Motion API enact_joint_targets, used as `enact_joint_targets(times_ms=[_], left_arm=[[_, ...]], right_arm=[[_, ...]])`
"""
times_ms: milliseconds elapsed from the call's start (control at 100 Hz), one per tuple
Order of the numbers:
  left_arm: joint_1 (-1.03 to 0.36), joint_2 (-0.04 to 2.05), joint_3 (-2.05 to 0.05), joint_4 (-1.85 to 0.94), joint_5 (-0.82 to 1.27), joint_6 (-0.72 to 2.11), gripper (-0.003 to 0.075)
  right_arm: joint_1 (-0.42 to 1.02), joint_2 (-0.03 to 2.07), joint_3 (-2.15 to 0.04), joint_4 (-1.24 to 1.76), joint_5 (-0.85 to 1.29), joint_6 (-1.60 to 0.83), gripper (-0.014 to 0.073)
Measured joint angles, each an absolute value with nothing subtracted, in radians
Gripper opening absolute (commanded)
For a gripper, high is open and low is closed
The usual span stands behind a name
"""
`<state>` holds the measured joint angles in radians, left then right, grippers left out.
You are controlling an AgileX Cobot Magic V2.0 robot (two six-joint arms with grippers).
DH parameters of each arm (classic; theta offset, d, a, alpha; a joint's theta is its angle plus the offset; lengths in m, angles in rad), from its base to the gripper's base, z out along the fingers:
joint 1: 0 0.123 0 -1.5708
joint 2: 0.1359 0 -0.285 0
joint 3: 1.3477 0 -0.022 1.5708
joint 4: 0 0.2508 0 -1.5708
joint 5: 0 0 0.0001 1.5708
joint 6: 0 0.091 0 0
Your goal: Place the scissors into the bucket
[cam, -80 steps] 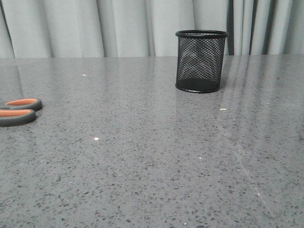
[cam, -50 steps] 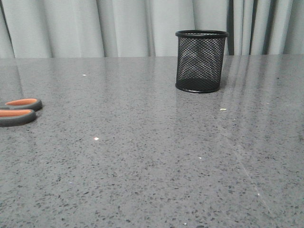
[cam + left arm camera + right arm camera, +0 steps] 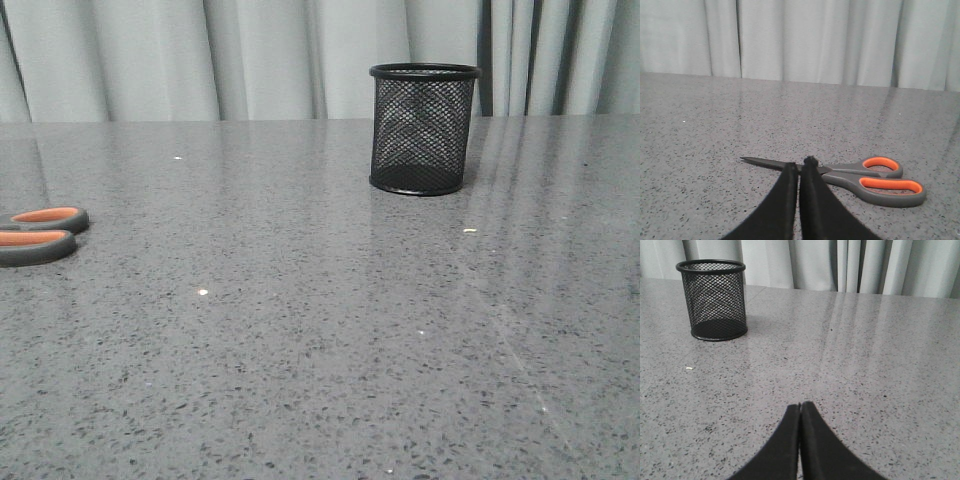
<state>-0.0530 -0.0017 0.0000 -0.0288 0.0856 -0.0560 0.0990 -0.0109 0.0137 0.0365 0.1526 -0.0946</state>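
The scissors (image 3: pixel 860 177) lie flat on the grey table, dark blades closed, grey handle loops lined in orange. In the front view only their handles (image 3: pixel 40 235) show at the left edge. The bucket (image 3: pixel 423 128), a black wire-mesh cup, stands upright at the back right of centre; it also shows in the right wrist view (image 3: pixel 715 300). My left gripper (image 3: pixel 799 165) is shut and empty, its tips just in front of the scissors' blades. My right gripper (image 3: pixel 800 405) is shut and empty over bare table, well short of the bucket. Neither gripper shows in the front view.
The speckled grey stone table (image 3: pixel 320 330) runs back to pale curtains (image 3: pixel 250 55). A few small white crumbs (image 3: pixel 203 292) lie on it, one near the bucket (image 3: pixel 469 231).
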Motion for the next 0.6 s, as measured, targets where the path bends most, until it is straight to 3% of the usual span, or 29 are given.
enact_joint_targets(times_ms=[420,600], left_arm=[[-0.053,-0.002,0.0,-0.046,0.086,-0.056,-0.002],[-0.053,-0.002,0.0,-0.195,0.086,-0.056,-0.002]], right_arm=[[0.099,-0.011,0.014,0.118,0.133,-0.095,-0.0045],[0.099,-0.011,0.014,0.241,0.085,-0.095,-0.0045]])
